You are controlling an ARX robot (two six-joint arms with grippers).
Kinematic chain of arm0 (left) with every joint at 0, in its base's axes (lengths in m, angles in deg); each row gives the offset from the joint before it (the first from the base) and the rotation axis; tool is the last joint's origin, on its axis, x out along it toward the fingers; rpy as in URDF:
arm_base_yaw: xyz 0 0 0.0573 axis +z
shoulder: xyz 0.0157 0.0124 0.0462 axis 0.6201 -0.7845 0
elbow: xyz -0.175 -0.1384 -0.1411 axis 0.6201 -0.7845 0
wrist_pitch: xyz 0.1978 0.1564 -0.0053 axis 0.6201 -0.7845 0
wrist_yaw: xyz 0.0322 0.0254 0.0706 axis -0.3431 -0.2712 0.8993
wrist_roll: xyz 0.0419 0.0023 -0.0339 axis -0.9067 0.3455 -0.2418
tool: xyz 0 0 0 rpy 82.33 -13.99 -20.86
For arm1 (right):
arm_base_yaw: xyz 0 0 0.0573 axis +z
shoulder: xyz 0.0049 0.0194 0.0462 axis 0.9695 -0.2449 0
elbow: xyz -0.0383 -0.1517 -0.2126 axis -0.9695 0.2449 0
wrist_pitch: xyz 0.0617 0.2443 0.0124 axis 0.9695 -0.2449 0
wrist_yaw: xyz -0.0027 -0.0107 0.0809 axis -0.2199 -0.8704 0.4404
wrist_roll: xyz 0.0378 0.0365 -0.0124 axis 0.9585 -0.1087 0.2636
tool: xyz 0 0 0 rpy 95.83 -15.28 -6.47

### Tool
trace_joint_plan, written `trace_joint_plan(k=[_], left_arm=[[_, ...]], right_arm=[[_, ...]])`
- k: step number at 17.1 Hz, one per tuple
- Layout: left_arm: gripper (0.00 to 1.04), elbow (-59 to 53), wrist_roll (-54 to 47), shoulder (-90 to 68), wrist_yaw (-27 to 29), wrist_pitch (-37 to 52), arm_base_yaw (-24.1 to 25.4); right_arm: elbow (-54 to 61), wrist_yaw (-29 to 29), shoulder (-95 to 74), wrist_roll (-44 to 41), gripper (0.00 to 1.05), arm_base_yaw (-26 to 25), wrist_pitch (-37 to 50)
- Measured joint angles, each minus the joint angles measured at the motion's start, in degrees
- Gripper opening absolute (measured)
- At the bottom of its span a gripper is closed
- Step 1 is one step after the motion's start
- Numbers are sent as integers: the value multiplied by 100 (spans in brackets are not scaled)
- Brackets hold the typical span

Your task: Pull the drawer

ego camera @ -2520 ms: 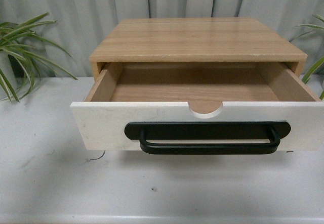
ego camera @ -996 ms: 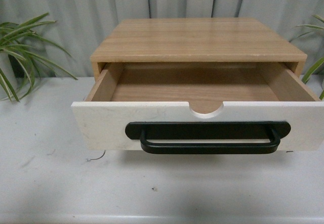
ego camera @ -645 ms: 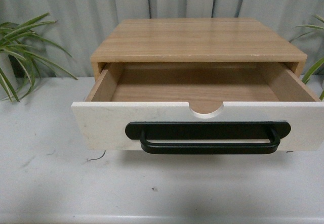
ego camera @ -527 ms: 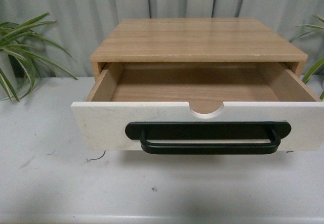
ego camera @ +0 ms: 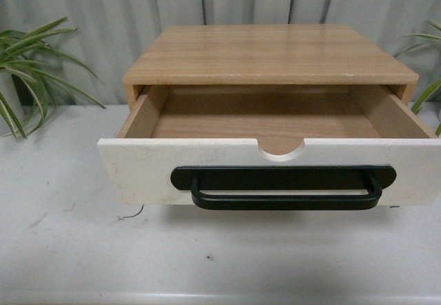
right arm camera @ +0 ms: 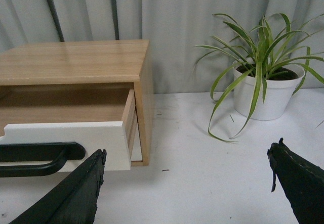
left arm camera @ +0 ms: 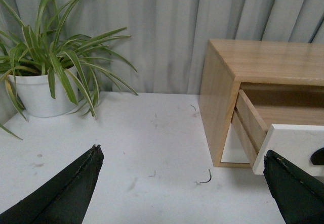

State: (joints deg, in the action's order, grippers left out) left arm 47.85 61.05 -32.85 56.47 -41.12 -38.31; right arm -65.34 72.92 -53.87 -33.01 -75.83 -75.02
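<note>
The drawer (ego camera: 138, 171) stands pulled well out of its light wood cabinet (ego camera: 269, 54), with its white front, long black bar handle (ego camera: 284, 186) and half-round notch facing me and bare light wood inside. Neither arm shows in the front view. My left gripper (left arm camera: 182, 155) is open above the table to the left of the cabinet, with the drawer (left arm camera: 293, 143) front's corner by one fingertip. My right gripper (right arm camera: 187, 155) is open to the right of the cabinet, holding nothing, with the drawer (right arm camera: 66, 140) and its handle (right arm camera: 35, 158) beside it.
The cabinet stands on a white table (ego camera: 69, 250). A potted spider plant (left arm camera: 45, 77) sits at the table's left and another potted spider plant (right arm camera: 263, 82) at its right. Grey curtain (ego camera: 103, 16) hangs behind.
</note>
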Motion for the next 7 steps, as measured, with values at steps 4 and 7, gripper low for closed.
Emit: trace_joint_plan(k=[4, 7], left_arm=[[98, 0, 0, 0, 0, 0, 0], [98, 0, 0, 0, 0, -2, 0]], right_arm=[[0, 0, 0, 0, 98, 0, 0], [0, 0, 0, 0, 98, 0, 0]])
